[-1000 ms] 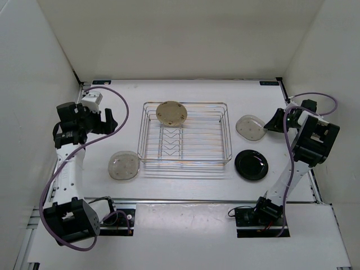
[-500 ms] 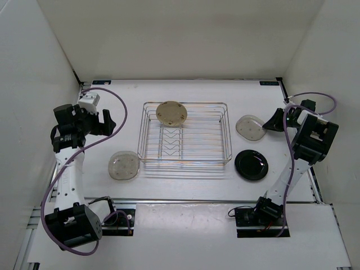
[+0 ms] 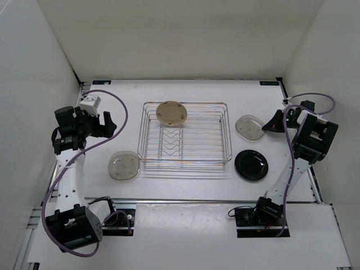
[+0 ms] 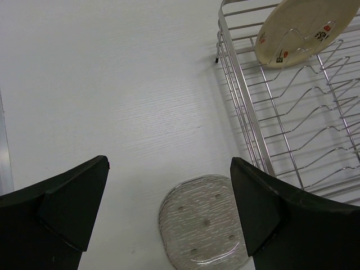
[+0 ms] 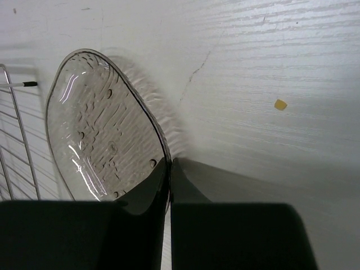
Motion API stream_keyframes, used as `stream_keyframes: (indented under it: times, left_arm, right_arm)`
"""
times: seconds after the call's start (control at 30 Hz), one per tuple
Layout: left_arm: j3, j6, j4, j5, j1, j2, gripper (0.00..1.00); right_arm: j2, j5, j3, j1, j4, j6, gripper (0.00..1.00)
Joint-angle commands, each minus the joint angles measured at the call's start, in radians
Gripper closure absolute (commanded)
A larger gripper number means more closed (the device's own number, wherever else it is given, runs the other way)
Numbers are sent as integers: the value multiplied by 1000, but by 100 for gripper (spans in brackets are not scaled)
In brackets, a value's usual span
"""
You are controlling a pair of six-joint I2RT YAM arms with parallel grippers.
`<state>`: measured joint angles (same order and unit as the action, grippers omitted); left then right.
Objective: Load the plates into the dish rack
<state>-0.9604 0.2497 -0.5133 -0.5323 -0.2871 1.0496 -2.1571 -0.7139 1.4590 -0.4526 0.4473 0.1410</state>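
Clear ribbed plate [image 5: 101, 124] lies just ahead-left of my right gripper [image 5: 170, 164], jaws clenched at its near rim; whether it's caught, I can't tell. The dish rack [image 5: 17, 140] sits beyond; the left gripper [image 4: 169, 169] is gaping.

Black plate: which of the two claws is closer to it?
Right. The right gripper is just beyond the black plate, shut on the rim of the clear plate; the left gripper hangs open left of the dish rack.
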Motion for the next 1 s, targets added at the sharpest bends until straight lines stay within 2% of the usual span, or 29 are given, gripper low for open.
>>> stream_keyframes:
  times: [0.0,0.17,0.33,0.47,0.53,0.57,0.6,0.67,0.7,0.73,0.77,0.8,0.83,0.97]
  left_arm:
    - [17,2,10,-23,-7,-31,0]
    - [17,2,10,-23,-7,-40,0]
    - [17,2,10,-34,-7,-49,0]
    - [26,2,10,-52,-7,-49,0]
    - [26,2,10,-52,-17,-59,0]
    - [26,2,10,-52,-17,-59,0]
    - [35,2,10,-63,-17,-59,0]
    - [35,2,10,-63,-17,-68,0]
    - [35,2,10,-73,-17,-68,0]
    - [44,2,10,-74,-17,-68,0]
    - [45,2,10,-74,-17,-68,0]
    - [45,2,10,-83,-17,-68,0]
    - [45,2,10,-83,-17,-68,0]
    - [45,2,10,-92,-17,-77,0]
  right_arm:
    - [-8,7,18,-15,44,23,100]
    - [81,47,34,-15,44,23,100]
    - [222,224,127,11,44,23,100]
    - [318,551,245,127,44,116,100]
    - [367,698,273,187,16,233,100]
    - [384,838,273,219,-7,280,100]
    - [420,910,264,289,-39,384,100]
    - [460,1034,227,398,-190,509,100]
    - [503,1097,157,434,-272,643,100]
    - [523,1192,118,469,-458,716,100]
    - [543,1223,78,538,-563,789,100]
    - [572,1240,11,570,-656,925,100]
    - [585,1240,-14,633,-802,981,100]
    - [620,1200,-98,785,-1017,1193,100]
